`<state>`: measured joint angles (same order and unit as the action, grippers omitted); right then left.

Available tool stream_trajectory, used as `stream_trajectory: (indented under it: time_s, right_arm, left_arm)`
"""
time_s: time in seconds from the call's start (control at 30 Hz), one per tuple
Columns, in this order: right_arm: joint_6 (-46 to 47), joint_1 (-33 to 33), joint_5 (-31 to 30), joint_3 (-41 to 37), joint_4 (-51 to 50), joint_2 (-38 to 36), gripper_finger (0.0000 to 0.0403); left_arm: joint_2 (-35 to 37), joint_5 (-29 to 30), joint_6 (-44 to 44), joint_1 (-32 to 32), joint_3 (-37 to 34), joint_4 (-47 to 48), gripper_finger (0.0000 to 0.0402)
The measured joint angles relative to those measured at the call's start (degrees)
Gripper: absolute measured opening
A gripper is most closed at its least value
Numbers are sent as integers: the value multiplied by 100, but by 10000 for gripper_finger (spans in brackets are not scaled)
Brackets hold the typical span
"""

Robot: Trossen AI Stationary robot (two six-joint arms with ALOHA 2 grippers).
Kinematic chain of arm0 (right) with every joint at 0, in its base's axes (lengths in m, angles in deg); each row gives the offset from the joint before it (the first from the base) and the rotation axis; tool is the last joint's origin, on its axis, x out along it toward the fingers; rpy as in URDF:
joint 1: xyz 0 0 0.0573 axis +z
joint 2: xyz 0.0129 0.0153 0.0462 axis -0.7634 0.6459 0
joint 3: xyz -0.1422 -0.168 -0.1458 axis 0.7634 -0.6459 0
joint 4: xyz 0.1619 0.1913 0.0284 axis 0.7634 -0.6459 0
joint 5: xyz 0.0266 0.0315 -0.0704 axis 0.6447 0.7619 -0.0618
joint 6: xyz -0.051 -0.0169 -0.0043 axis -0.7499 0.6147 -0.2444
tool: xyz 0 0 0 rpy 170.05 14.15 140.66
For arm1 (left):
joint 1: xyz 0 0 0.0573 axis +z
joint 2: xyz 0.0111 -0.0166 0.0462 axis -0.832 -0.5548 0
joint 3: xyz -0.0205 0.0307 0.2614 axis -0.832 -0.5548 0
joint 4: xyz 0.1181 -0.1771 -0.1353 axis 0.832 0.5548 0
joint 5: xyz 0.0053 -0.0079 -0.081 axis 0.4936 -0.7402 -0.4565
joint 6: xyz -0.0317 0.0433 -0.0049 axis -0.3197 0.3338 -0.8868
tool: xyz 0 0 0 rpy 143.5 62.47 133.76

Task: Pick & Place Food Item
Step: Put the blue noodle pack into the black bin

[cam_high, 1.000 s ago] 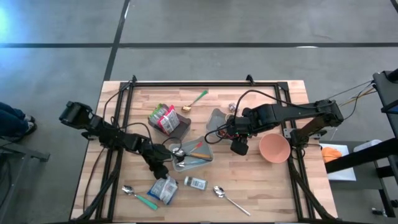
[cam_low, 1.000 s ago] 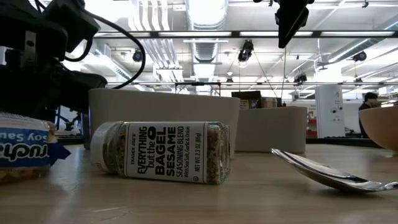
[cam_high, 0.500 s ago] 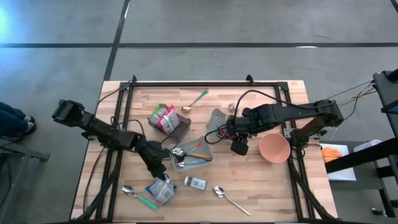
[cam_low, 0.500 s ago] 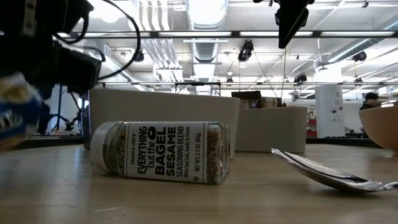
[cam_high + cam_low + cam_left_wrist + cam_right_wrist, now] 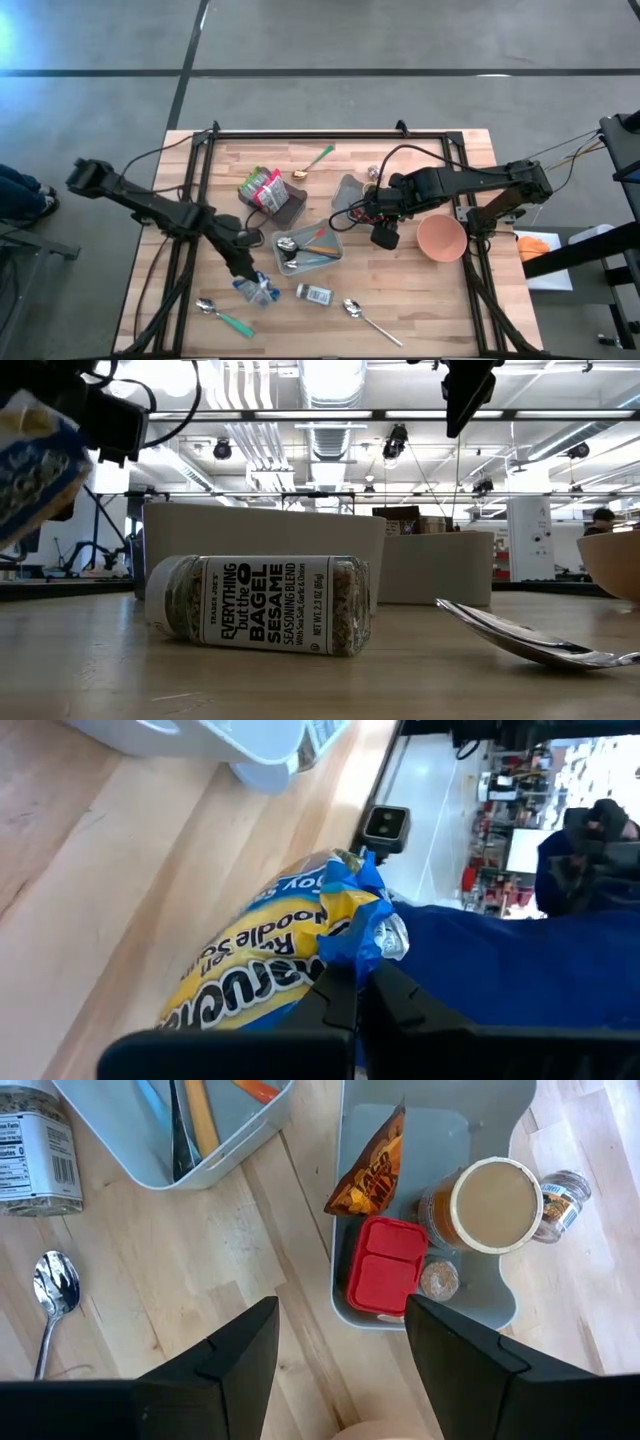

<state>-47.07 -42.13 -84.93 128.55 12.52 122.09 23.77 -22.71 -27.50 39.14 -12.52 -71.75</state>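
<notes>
A yellow and blue noodle soup packet (image 5: 262, 970) hangs above the wood table (image 5: 420, 300) near its front left, and also shows at the upper left of the low view (image 5: 35, 465). My left gripper (image 5: 362, 982) is shut on it (image 5: 250, 274). My right gripper (image 5: 340, 1365) stands open in the air over the middle right of the table (image 5: 385, 238), holding nothing. Below it is a grey tray (image 5: 440, 1140) with an orange snack bag (image 5: 368, 1165), a red box (image 5: 385, 1270) and a lidded cup (image 5: 490, 1200). My left gripper pinches the packet's crimped blue end seam (image 5: 368, 935) between its two fingers. The fingers slant downward from the table's left side. The packet hangs tilted beyond the fingertips, lifted clear of the table.
A grey utensil tray (image 5: 330, 255) sits mid-table, and a seasoning jar (image 5: 315, 294) lies on its side near the front. Spoons lie at the front (image 5: 365, 315) and front left (image 5: 215, 312). A pink bowl (image 5: 441, 238) is at the right. Snack packets (image 5: 262, 188) are at the back left.
My left gripper has risen with the noodle packet. The packet lay on the table a second ago and now hangs tilted, clear of the wood.
</notes>
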Motion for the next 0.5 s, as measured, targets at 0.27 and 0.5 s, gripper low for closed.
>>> stream_trajectory:
  time_s: [0.27,0.5]
  right_arm:
    - [2,0,0,0,47,0,215]
    - [4,0,0,0,61,0,215]
  left_arm:
    - [394,62,-256,0,7,250,0]
    - [861,83,-308,0,7,240,0]
